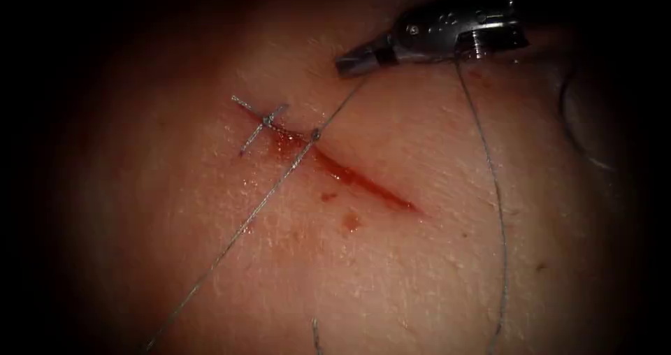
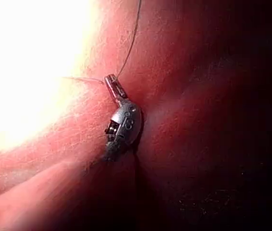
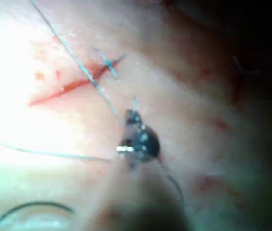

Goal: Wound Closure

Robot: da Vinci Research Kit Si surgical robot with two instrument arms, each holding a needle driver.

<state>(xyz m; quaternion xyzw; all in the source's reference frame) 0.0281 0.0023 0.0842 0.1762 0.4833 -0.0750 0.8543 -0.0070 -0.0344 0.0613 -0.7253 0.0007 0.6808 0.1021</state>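
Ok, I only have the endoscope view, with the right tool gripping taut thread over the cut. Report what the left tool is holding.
Observer: In the left wrist view, the left tool has its jaws shut on the thread.
Operator: Now find me the needle.
Observer: In the right wrist view, the needle lies loose on the tissue. It is in neither tool and not driven in. The right tool holds only thread.

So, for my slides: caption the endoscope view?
Right arm's metal tool, jaws shut, holds thin grey thread taut across the red cut in tissue.
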